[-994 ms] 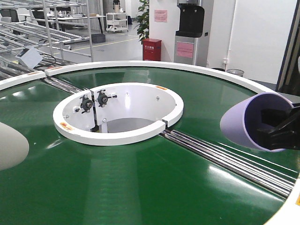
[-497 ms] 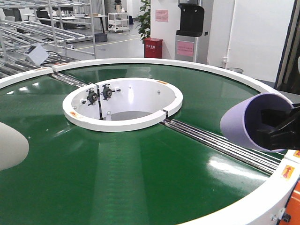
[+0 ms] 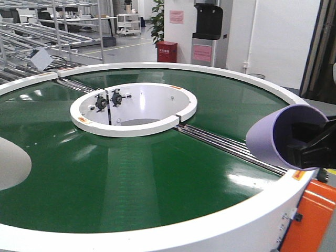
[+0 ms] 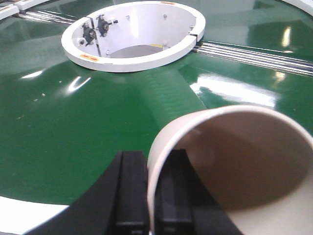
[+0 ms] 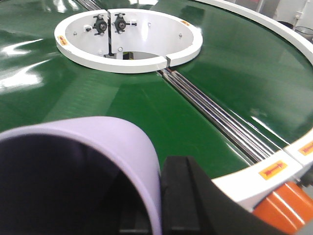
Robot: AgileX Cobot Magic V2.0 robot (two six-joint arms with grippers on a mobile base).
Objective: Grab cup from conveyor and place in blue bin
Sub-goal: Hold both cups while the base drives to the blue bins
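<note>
A large ring-shaped conveyor (image 3: 157, 178) with a glossy dark-green belt fills the front view, bounded by a white outer rim (image 3: 210, 226). A raised white central ring (image 3: 131, 128) sits around its open middle. A band of steel rollers (image 3: 226, 144) crosses the belt from that ring toward the right edge. Two cups are held above the belt, both tipped on their sides, neither touching it. The left pincer (image 4: 152, 161), with black fingers, is pinching the thin wall of a smooth cream cup (image 4: 234, 161), one finger outside the rim and one just inside it. The cup's round mouth opens toward the left wrist camera. In the front view this cup shows only as a pale rounded shape at the far left edge. The right pincer (image 3: 307, 144), also black, is pinching the wall of a lavender cup (image 3: 265, 142) with a dark inside. One finger (image 5: 181, 196) presses on the outside and the other reaches into the mouth. This cup hangs over the right side of the belt, near the outer rim and close to the rollers. Below that rim, at the lower right, is an orange panel (image 3: 310, 215). Behind the conveyor stand a red box (image 3: 168, 52), a grey and black dispenser cabinet (image 3: 209, 31), a leafy potted plant (image 3: 157, 23) and metal racks (image 3: 47, 31).
</note>
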